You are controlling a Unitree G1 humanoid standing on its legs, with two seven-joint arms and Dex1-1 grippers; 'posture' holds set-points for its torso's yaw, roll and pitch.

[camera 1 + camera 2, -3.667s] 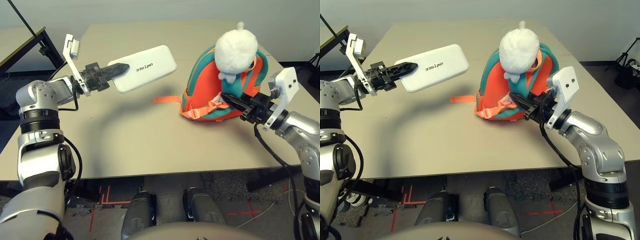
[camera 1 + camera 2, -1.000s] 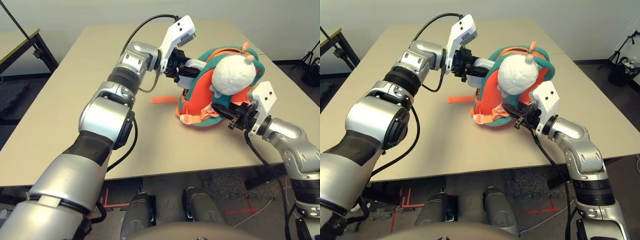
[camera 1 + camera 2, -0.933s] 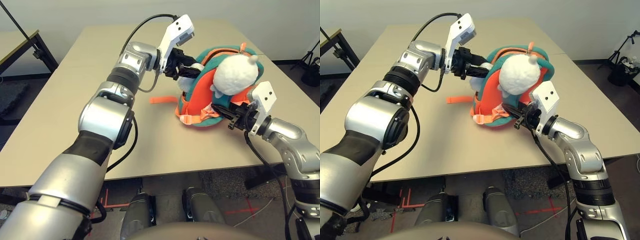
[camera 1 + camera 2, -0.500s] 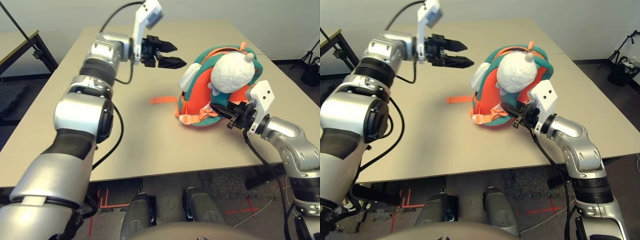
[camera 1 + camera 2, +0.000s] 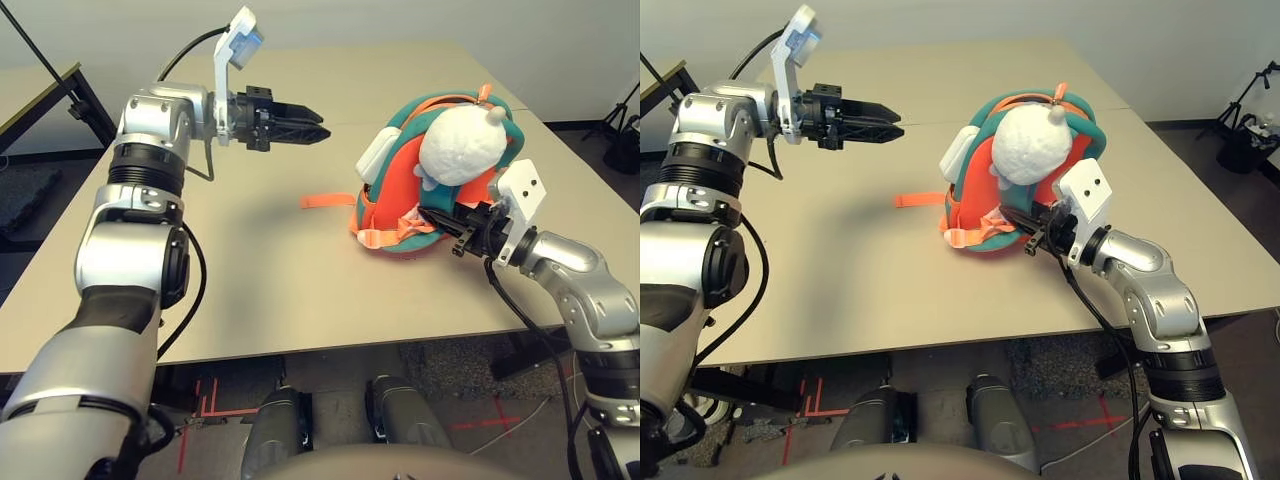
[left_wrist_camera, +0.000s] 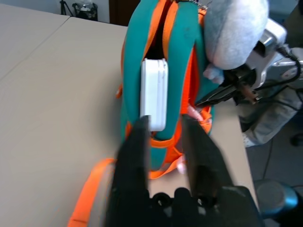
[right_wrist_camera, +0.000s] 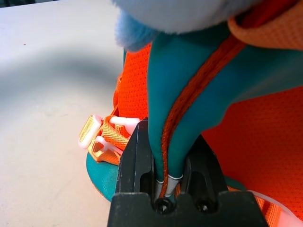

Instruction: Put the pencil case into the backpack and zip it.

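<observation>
Pulling clear of the bag, the left gripper (image 5: 312,131) now hangs in the upper left of the head view, well apart from the backpack (image 5: 395,195), where a second ago it was buried in the bag's opening with the pencil case (image 5: 377,153) in its grip. It has let the case go: half a second ago its black fingers were spread wide, and now they are closing, about half open, with a gap between them and nothing in it. The pencil case is left sticking out sideways from the open left side of the backpack, its inner part inside and its white outer end poking out past the teal rim; the left wrist view shows it as a white slab (image 6: 154,93) wedged upright in the slot. Over at centre right, the right gripper (image 5: 447,221) has not budged, jaws clenched on the backpack's teal strap (image 7: 177,118), with the orange cord running down between its fingers (image 7: 137,161). The plush toy (image 5: 460,146) rides on top of the bag, and one orange webbing strap (image 5: 328,200) trails left across the table (image 5: 250,270).
</observation>
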